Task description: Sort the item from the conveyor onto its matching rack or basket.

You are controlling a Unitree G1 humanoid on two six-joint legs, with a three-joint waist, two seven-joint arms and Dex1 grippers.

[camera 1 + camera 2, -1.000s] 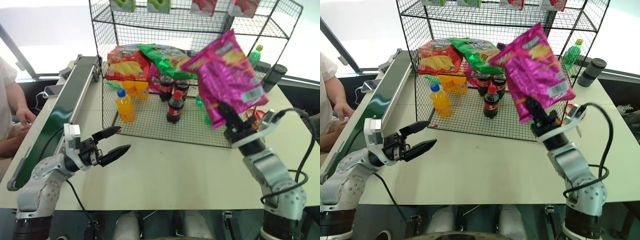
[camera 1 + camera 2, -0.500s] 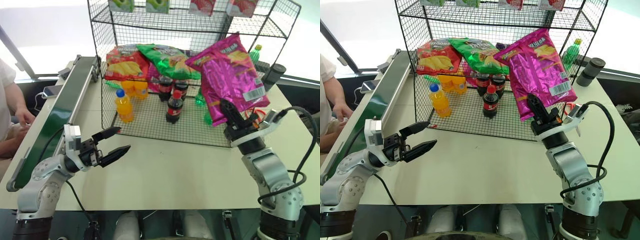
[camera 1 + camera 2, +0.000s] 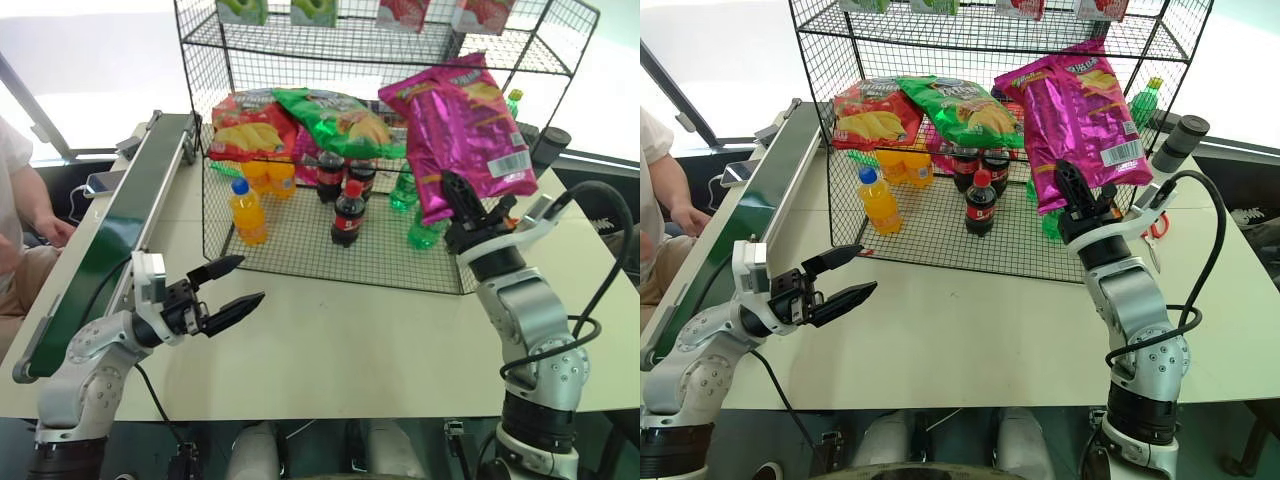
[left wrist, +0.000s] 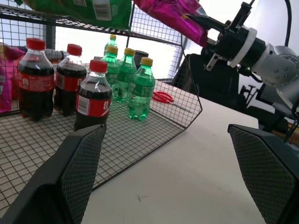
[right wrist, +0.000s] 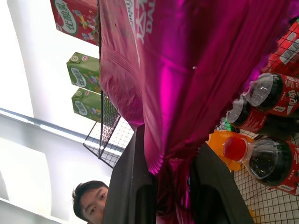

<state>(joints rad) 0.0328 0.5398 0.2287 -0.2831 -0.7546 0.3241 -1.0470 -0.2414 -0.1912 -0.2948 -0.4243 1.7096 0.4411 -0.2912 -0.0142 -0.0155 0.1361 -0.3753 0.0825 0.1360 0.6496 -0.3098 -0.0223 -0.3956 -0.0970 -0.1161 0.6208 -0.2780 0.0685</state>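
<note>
Magenta-pink foil marks the item: a large snack bag [image 3: 462, 125] with yellow chips pictured and a white barcode label, held up off the table [image 3: 380, 340] at the front right of the black wire rack [image 3: 300, 235]. The right gripper [image 3: 462, 205] is clenched on the bag's bottom edge, its two black fingers pinching the crimped foil from either side; the bag stands upright above it, its top well above the rack's middle shelf. On that shelf, to the left of the bag, lie a red chip bag [image 3: 250, 125] and a green chip bag [image 3: 335, 118]. On the rack's bottom tier stand an orange drink bottle [image 3: 248, 212], cola bottles [image 3: 345, 212] and green bottles [image 4: 138, 88]. Juice cartons [image 3: 300, 10] sit on the top shelf. The dark green conveyor [image 3: 110, 235] runs along the rack's left side. The left gripper [image 3: 235, 288] hangs over the table in front of the rack's left corner, jaws spread wide, holding nothing. A person's arm [image 3: 30, 215] shows beyond the conveyor, on the side away from the rack.
</note>
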